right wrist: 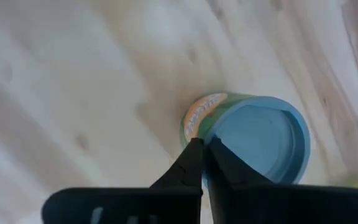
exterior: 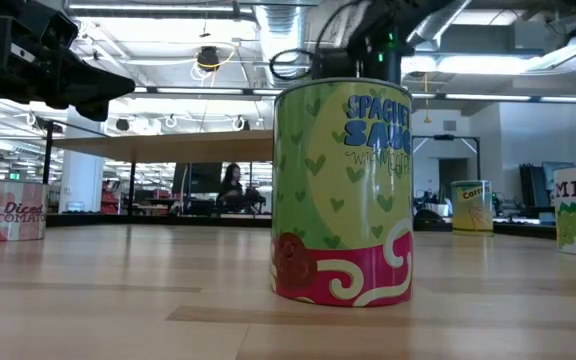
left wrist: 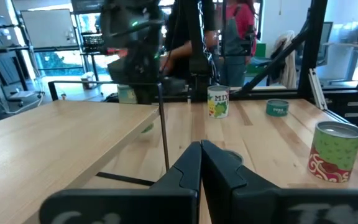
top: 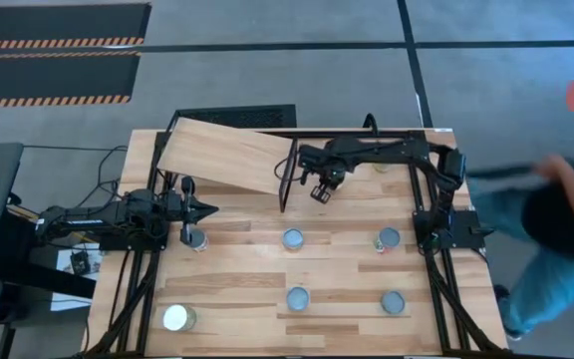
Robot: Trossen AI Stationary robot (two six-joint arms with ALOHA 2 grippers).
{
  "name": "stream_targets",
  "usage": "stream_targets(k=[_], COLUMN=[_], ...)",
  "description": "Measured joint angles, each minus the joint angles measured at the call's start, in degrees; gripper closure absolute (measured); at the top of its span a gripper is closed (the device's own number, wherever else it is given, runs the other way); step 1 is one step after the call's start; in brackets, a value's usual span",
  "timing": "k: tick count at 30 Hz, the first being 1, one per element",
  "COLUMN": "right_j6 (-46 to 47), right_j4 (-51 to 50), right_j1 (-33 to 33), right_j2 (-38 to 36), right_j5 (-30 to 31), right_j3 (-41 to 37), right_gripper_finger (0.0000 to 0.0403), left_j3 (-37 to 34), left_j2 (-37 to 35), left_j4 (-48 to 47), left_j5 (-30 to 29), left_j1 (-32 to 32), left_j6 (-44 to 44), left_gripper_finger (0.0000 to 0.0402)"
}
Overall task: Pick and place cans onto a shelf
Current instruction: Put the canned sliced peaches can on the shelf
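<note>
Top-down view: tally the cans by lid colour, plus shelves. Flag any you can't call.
Blue-grey-lid cans: 5
Pale cream-lid can: 1
Can part-hidden under the right arm, lid colour unclear: 1
Shelf: 1
Total: 7 cans, 8 things

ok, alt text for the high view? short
Overhead view of a wooden table with two dark arms: the right gripper hangs beside the slanted shelf, fingers together and empty, while the left gripper, shut, waits at the left. Several cans stand on the table, including one mid-table. A blurred person is at the right.
</note>
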Motion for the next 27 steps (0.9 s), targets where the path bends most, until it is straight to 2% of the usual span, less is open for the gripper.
stream_targets(k=[8,11,16,21,27], right_j6=[2.90,2.70,-0.68,-5.91,-16.95], right_j4=[-22.51,-26.91,-26.89,-24.26,-11.35], right_j1=[8.31,10.88,12.45,8.87,3.76], right_j2=[-0.02,-1.17,-3.58,-2.68,0.74], right_j5=[-1.86,-2.16,-4.19,-2.51,-3.65], right_j3=[14.26,20.93,32.80,43.51,46.37], right_gripper_finger=[0.0395,0.0397,0.0399,0.0399,0.0398], left_j3=[0.00,0.00,0.00,0.00,0.00], left_j2=[0.01,0.00,0.00,0.00,0.02], left_j4=[-0.02,-0.02,0.26,0.55,0.65], left_j5=[-0.02,-0.02,-0.06,-0.09,-0.09], left_j1=[0.00,-0.01,0.00,0.00,0.00], left_j6=[-0.03,-0.02,-0.04,-0.04,-0.02], left_gripper_finger=[0.0401,0.0402,0.0401,0.0401,0.0401])
